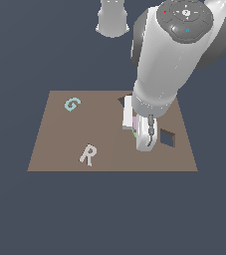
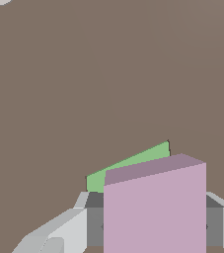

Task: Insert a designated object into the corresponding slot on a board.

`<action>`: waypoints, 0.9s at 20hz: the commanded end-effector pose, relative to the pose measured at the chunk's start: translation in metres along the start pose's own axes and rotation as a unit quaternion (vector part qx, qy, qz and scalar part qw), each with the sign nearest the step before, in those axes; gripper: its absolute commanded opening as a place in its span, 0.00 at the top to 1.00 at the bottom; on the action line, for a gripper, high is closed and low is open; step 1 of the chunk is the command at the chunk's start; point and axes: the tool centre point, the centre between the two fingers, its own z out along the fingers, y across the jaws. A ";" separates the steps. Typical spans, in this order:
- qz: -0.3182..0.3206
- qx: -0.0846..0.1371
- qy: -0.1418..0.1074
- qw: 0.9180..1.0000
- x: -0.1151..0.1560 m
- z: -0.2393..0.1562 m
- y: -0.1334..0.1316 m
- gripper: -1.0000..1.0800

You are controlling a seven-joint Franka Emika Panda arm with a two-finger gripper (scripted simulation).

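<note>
- Arm (image 1: 167,64): big white/grey Panda links fill the upper right of the exterior view, coming down steeply over the board's right half; dark round joint cap at top. A second pale cylinder section shows at top centre.
- Board (image 1: 74,134): flat brown matte rectangle, seen as a trapezoid, centre of the exterior view; fills nearly all the wrist view as plain brown. Sharp straight edges, dark blue-grey ground all round.
- Tool (image 1: 140,133): points down at the board, right of centre, low over the surface. In the wrist view its grey/white fingers (image 2: 59,230) sit either side of the tile, clamped on it.
- Tile (image 2: 155,212): pale pink-lilac, flat-faced, square-cornered block, held in the tool; large in the lower centre of the wrist view. In the exterior view only a thin pink sliver at the tool's left edge. Not in the slot; just left of it.
- Green shape (image 2: 128,170): flat green patch on the board just behind the tile; what it is, can't tell.
- Slot (image 1: 167,139): small dark square cutout, just right of the tool tip, near the board's right edge; unobstructed.
- Second dark cutout (image 1: 122,101): upper board edge, mostly hidden by the arm.
- Letter R (image 1: 87,155): white, raised, lower left of board; well apart from the tool.
- Letter G (image 1: 72,104): pale teal, upper left; open board around it.
</note>
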 end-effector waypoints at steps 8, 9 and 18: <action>0.092 0.000 0.000 0.996 -0.057 -0.002 -0.012 1.00; 0.099 0.000 0.000 0.995 -0.061 -0.002 -0.014 1.00; 0.143 0.000 0.000 0.990 -0.087 -0.002 -0.026 1.00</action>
